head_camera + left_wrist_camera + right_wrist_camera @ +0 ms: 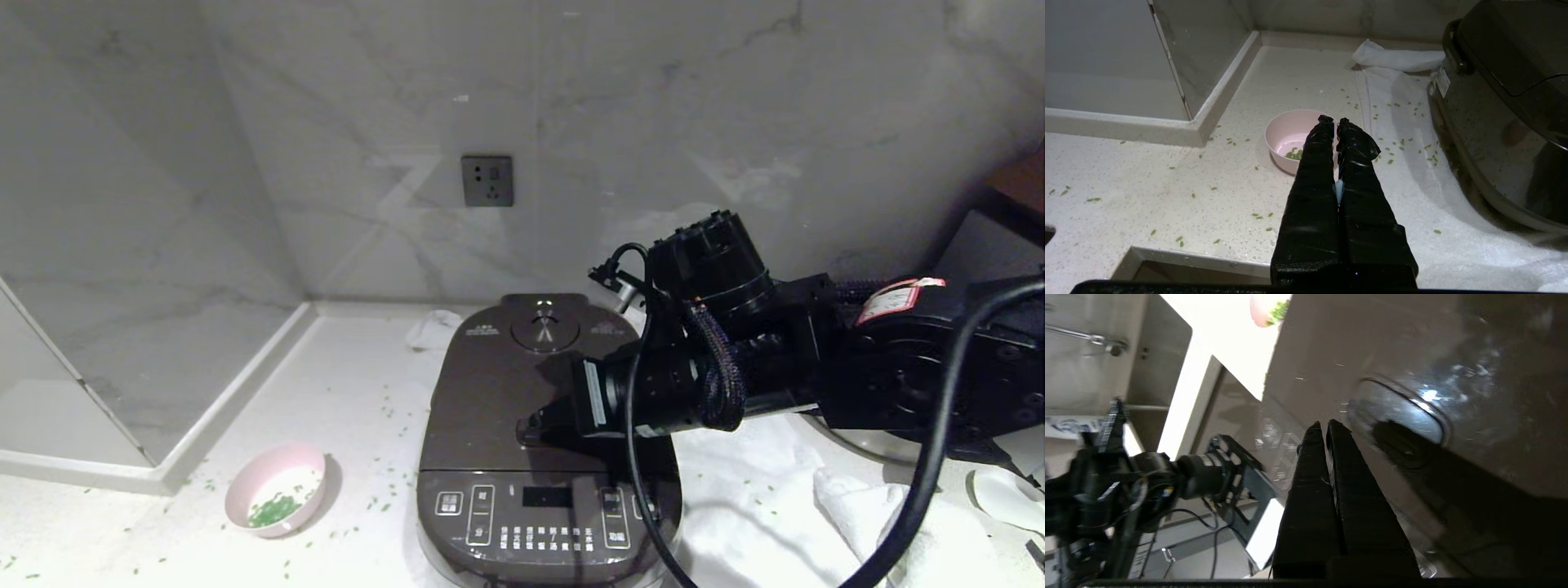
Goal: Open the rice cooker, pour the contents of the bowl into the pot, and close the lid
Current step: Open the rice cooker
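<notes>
The dark rice cooker [506,490] stands mid-counter with its lid [490,392] down, so the pot is hidden. My right gripper [526,429] reaches in from the right, shut and empty, low over the lid's front part. In the right wrist view its tips [1325,425] sit just beside the rectangular release button [1404,416], not on it. The pink bowl [282,459] stands left of the cooker with green grains [273,510] inside. My left gripper [1335,119] hangs nearly shut on a small pale piece in front of the bowl [1286,126], partly covering it.
A white towel [759,498] lies under and right of the cooker. Loose green grains are scattered on the counter [351,408]. A raised ledge [163,474] borders the left side. A wall socket [487,180] sits behind. A white spoon [1004,494] lies far right.
</notes>
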Motion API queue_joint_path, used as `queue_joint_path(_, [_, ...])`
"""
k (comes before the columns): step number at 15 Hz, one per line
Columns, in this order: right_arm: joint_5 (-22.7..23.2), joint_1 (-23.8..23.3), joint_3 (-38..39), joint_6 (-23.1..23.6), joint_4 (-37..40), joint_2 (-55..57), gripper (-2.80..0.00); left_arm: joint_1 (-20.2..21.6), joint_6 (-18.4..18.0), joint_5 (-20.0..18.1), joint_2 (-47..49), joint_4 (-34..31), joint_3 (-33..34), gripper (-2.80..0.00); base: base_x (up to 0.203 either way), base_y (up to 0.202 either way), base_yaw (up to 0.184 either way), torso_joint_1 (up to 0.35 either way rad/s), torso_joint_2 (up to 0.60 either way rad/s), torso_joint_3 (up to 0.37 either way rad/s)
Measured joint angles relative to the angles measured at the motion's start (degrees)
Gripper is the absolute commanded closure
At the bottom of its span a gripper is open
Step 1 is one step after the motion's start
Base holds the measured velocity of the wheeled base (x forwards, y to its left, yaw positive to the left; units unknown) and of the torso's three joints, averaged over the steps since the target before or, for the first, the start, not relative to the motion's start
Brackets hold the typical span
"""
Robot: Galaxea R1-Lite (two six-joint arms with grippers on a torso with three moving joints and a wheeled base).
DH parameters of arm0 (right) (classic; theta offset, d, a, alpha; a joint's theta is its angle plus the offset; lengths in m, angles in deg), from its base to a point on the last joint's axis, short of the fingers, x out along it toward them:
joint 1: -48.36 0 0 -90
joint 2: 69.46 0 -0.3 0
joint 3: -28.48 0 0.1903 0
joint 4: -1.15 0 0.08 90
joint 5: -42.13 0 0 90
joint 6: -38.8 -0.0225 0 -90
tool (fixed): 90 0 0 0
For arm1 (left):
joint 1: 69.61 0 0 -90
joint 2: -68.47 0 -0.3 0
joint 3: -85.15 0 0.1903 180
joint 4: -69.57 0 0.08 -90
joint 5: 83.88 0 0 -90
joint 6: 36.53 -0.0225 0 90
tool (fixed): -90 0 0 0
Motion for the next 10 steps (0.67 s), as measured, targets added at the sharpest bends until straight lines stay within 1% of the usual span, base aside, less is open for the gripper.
queue_joint_path(6, [-0.4, -0.5, 0.8, 0.2, -0.6, 1.5, 0.00, 0.0, 0.0, 0.0, 0.0, 0.0, 0.0, 0.00, 0.000, 0.000, 0.000, 0.000, 0.00, 0.000])
queue_joint_path(8, [-0.4, -0.6, 1.1, 0.3, -1.5, 1.5, 0.00, 0.0, 0.0, 0.0, 0.0, 0.0, 0.0, 0.00, 0.000, 0.000, 0.000, 0.000, 0.00, 0.000])
queue_joint_path(10, [-0.4, -1.0, 2.2, 0.4, -4.2, 1.5, 0.00, 0.0, 0.0, 0.0, 0.0, 0.0, 0.0, 0.00, 0.000, 0.000, 0.000, 0.000, 0.00, 0.000])
